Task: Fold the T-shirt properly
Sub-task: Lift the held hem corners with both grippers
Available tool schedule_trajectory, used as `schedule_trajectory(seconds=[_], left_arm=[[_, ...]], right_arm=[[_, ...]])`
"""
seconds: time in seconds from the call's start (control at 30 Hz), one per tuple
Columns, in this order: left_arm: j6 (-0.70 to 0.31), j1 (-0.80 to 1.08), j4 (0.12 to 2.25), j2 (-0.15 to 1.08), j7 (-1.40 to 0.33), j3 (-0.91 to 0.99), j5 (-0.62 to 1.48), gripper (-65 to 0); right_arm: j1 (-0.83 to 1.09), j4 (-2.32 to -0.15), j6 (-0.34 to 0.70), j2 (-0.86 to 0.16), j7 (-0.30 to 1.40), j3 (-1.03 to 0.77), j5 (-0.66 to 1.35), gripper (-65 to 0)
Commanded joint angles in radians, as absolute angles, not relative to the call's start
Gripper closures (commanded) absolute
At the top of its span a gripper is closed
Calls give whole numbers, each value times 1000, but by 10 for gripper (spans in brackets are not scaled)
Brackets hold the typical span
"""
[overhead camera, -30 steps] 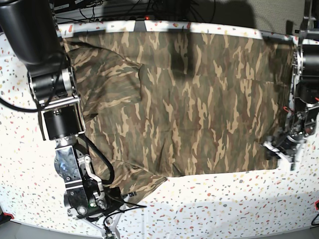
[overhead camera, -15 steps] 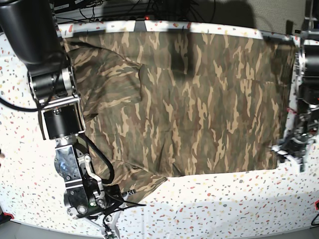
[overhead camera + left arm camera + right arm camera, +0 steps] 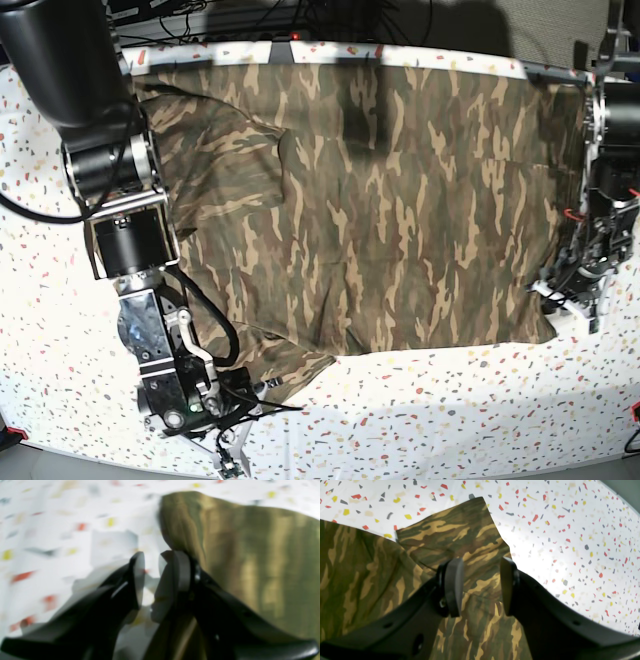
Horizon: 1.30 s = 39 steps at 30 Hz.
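- T-shirt [image 3: 380,200] lies spread flat across the speckled table [image 3: 450,400], near sleeve [image 3: 460,537] sticking out over bare tabletop.
- I reckon it's soft, light, limp cloth: will sag and drag, so pinch at hem corner + sleeve edge, lift both sides together.
- Right gripper [image 3: 480,587] hovers over the sleeve, jaws apart w/ a clear gap, holding nothing.
- Left gripper [image 3: 152,580] at the hem corner [image 3: 175,517]; view blurred, jaws narrowly apart, nothing visibly between them.
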<state>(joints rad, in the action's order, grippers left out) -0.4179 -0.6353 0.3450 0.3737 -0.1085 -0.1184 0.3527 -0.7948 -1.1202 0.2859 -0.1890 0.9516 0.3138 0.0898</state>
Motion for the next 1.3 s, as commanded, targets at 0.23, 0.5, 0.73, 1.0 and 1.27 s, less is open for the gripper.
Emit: schedule_trajectory(seconds=[0.23, 0.5, 0.73, 1.0, 1.27], left_arm=[[-435, -713, 353, 400, -149, -118, 353, -180], [-435, -752, 354, 418, -149, -118, 413, -180], [-440, -747, 354, 419, -151, -118, 414, -180], [-593, -729, 354, 418, -244, -118, 562, -180], [-599, -730, 355, 419, -230, -118, 603, -180]], right_arm=[[-839, -1140, 285, -194, 942, 307, 91, -246], [-839, -1140, 285, -194, 934, 307, 90, -246], [-839, -1140, 285, -194, 937, 307, 90, -246], [-839, -1140, 285, -194, 943, 307, 90, -246], [-839, -1140, 285, -194, 943, 307, 90, -246]])
